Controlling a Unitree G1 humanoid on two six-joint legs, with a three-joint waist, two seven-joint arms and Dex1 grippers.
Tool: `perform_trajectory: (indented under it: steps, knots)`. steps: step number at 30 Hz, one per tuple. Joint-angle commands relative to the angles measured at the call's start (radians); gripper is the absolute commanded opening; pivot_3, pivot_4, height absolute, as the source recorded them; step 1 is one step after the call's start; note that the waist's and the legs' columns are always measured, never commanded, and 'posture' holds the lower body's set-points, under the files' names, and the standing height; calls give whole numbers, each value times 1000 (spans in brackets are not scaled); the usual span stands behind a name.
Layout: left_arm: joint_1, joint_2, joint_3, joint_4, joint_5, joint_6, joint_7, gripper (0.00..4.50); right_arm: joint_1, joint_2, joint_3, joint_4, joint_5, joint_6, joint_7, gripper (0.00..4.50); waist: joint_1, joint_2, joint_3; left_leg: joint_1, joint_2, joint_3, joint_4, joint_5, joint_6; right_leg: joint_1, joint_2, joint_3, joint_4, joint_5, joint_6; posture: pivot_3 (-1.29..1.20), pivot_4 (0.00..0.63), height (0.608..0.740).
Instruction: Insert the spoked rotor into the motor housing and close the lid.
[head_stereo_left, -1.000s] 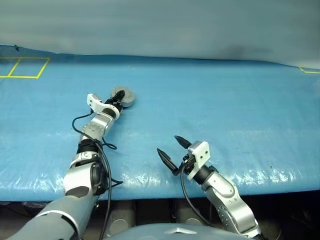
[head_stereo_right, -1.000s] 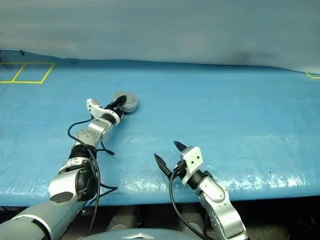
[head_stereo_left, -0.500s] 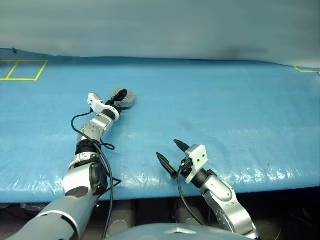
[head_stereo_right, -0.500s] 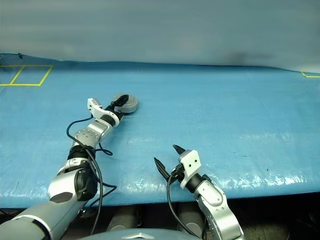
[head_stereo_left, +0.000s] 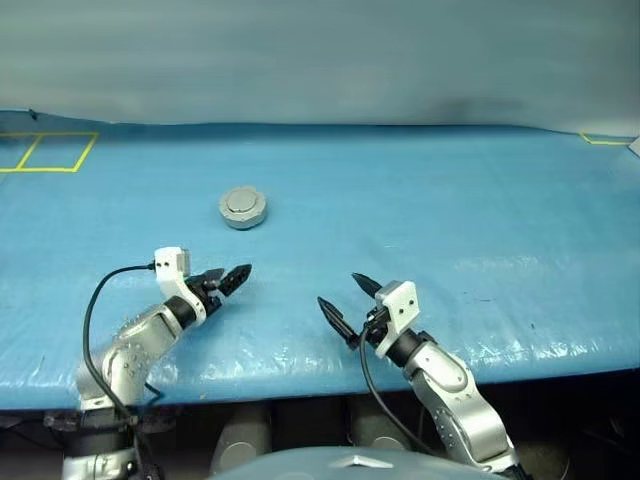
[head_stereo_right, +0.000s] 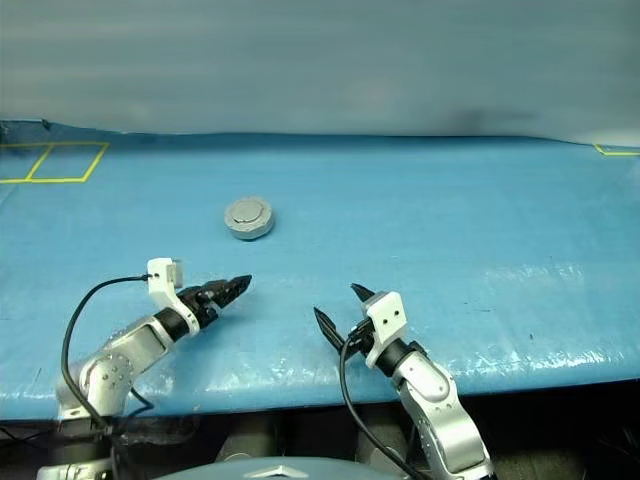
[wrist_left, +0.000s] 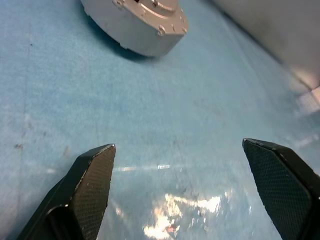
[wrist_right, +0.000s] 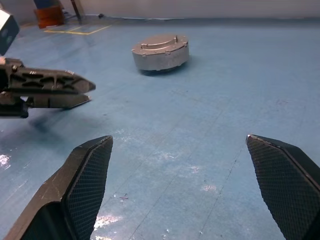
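The housing (head_stereo_left: 243, 207) sits flat on the blue table (head_stereo_left: 450, 220) with its lid (head_stereo_left: 242, 202) shut over it, so I cannot see what is inside; it is round, with no long axis, plain face up. My left claw (head_stereo_left: 232, 279) and right claw (head_stereo_left: 342, 305), both spread wide and empty, hang near the table's front edge, well apart from it. My right wrist view shows a raised round disc in the middle of the lid.

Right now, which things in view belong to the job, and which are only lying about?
Job:
- housing, standing on the table with its lid closed
- left gripper, open, holding nothing
- right gripper, open, holding nothing

Lying about:
- blue table cover
- yellow tape squares at the far left
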Motion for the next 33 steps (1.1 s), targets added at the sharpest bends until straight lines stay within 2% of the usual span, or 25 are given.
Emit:
perform_trajectory:
  steps: [1, 6, 10, 16, 33]
  knots:
    - [99, -36, -85, -90, 187, -261, 4, 4463, -6, -4, -37, -4, -6, -60, 8, 4500, 3, 0, 0, -2, 0, 1, 0, 0, 0, -2, 0, 0, 0, 0, 0, 0, 150, 740]
    - [187, -97, -152, -44, 396, -600, 27, 4463, -6, -14, -63, 46, -54, -141, -3, 4500, 23, 0, 0, -14, -3, 3, 0, 2, 6, -10, 1, 1, 0, 0, -1, 0, 150, 740]
    - [192, -114, -154, 16, 472, -713, 53, 4463, -21, 3, -80, 84, -70, -174, -25, 4500, 24, 1, -1, -15, -2, 2, 0, 3, 6, -11, 3, -1, 1, 0, -1, 0, 150, 740]
    - [192, -120, -149, 35, 486, -757, 43, 4463, -32, 41, -90, 86, -53, -176, -27, 4500, 22, 0, 0, -16, -2, 3, 1, 2, 7, -11, 2, 0, 0, 0, -1, 0, 150, 740]
    - [190, -118, -121, 48, 472, -748, 24, 4463, -22, 48, -83, 103, -50, -178, 1, 4500, 22, 0, 0, -15, -2, 3, 1, 3, 7, -10, 3, -1, 1, 0, -1, 0, 150, 740]
